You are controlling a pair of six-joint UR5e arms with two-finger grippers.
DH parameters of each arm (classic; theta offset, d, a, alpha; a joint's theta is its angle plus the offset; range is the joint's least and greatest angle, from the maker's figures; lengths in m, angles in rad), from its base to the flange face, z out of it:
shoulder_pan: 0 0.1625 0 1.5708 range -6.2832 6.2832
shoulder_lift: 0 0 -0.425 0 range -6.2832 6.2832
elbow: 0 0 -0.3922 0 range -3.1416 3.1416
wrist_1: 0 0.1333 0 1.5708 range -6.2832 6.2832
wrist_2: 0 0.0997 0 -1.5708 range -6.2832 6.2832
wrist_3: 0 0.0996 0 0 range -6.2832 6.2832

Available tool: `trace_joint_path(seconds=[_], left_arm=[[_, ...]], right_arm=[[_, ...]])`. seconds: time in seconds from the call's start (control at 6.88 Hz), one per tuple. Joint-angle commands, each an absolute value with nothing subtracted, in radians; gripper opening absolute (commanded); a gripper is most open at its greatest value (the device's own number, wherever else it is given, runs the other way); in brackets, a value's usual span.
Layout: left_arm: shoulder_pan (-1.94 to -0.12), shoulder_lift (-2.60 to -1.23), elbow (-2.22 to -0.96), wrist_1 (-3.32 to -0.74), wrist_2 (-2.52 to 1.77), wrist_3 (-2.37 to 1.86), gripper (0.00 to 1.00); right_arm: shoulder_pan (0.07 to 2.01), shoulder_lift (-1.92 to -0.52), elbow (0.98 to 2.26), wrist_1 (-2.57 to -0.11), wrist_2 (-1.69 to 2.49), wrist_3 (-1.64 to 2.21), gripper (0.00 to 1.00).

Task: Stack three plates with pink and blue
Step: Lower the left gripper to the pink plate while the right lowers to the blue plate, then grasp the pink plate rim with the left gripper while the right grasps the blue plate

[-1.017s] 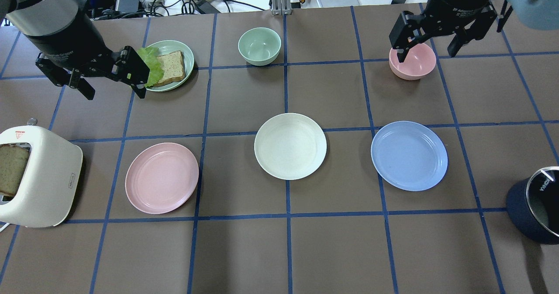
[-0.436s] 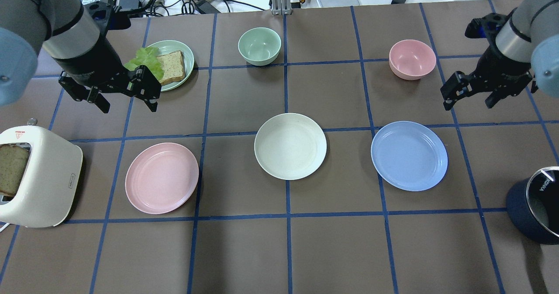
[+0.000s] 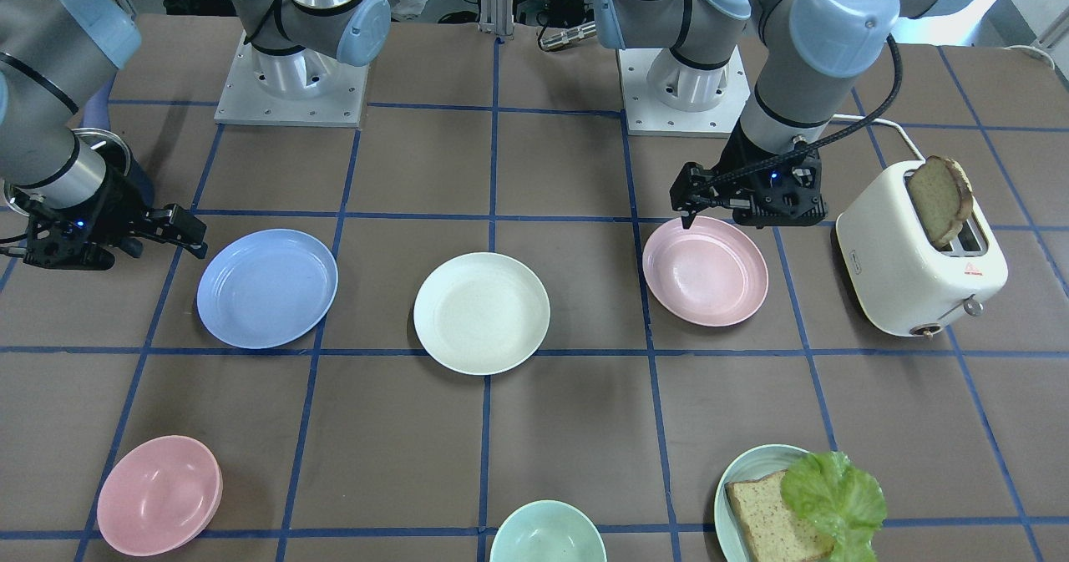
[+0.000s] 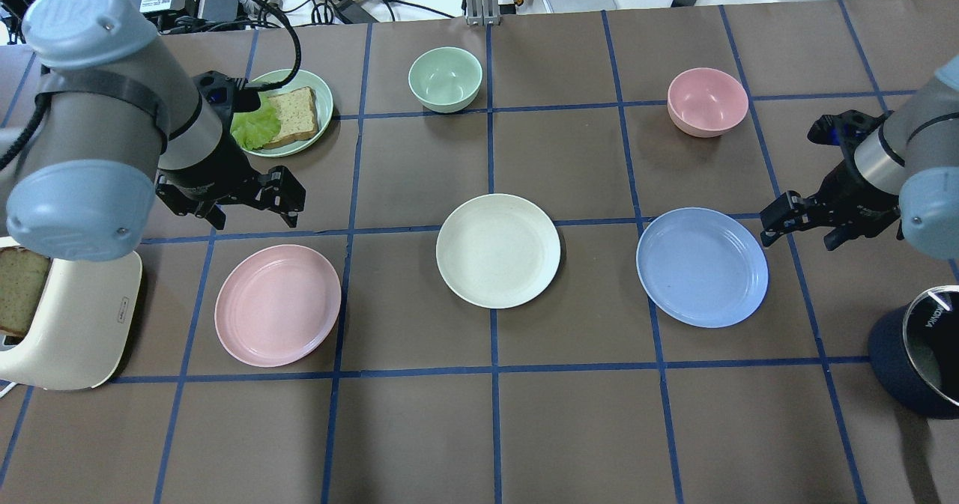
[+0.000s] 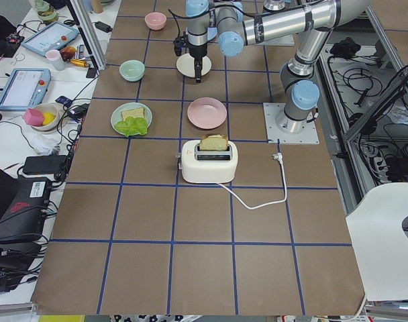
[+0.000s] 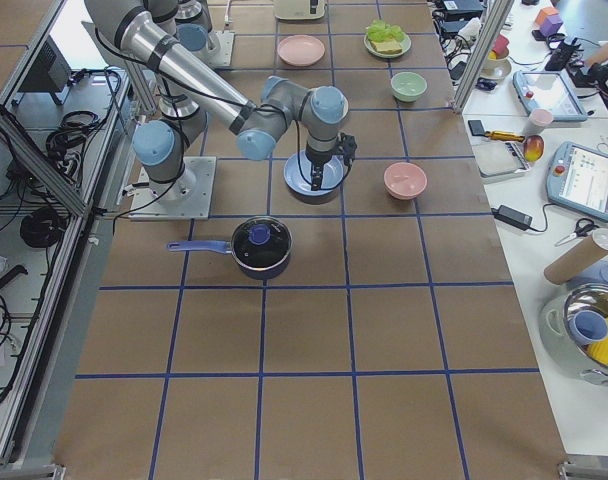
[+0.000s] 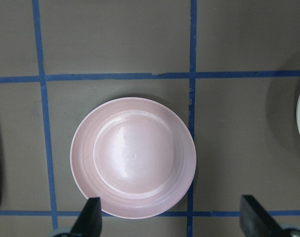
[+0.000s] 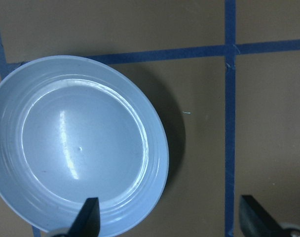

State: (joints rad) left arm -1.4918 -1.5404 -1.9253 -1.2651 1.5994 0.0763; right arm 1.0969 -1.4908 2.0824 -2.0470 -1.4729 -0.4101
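Three plates lie apart in a row on the brown table: the pink plate (image 4: 277,305) on the left, the cream-white plate (image 4: 498,251) in the middle, the blue plate (image 4: 702,266) on the right. My left gripper (image 4: 255,208) is open and empty, above the table just behind the pink plate (image 7: 133,158). My right gripper (image 4: 803,228) is open and empty, well above the blue plate's (image 8: 76,148) right rim. In the front-facing view the pink plate (image 3: 706,271) is on the right and the blue plate (image 3: 267,288) on the left.
A white toaster (image 4: 67,317) with bread stands left of the pink plate. A teal plate with bread and lettuce (image 4: 288,111), a green bowl (image 4: 445,79) and a pink bowl (image 4: 707,101) sit at the back. A dark pot (image 4: 918,350) stands at the right edge.
The left gripper has moved from beside the bread plate toward the pink plate. The right gripper has moved from the pink bowl toward the blue plate's right rim. Both stay open.
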Motion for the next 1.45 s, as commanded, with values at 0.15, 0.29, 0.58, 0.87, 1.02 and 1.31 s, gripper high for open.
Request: trace_joint_path(seconds=[0.15,0.29,0.58,0.87,1.02,1.31], left_arm=[[-1.5,-1.56,-2.019,-1.183,1.592,0.002,0.97],[-1.511,-1.571,-2.025,-1.181,1.594,-0.058,0.97],[-1.529,-1.586,-2.057,-1.16,1.594,-0.177,0.94],[-1.529,-1.611,-2.123,-1.073,1.595,-0.187,0.9],[-1.529,-1.633,-2.155,-0.99,1.591,-0.184,0.9],[-1.575,-1.673,-2.157,-0.953,1.591,-0.172,0.85]], right_arm=[[1.074,-1.44,2.225,-2.245,-1.427,-0.436,1.0],[1.072,-1.437,2.233,-2.291,-1.425,-0.44,1.0],[1.074,-1.39,2.23,-2.339,-1.43,-0.455,1.0],[1.071,-1.37,2.229,-2.336,-1.414,-0.453,0.53],[1.072,-1.373,2.229,-2.336,-1.414,-0.456,0.29],[1.072,-1.381,2.221,-2.333,-1.416,-0.462,0.08]])
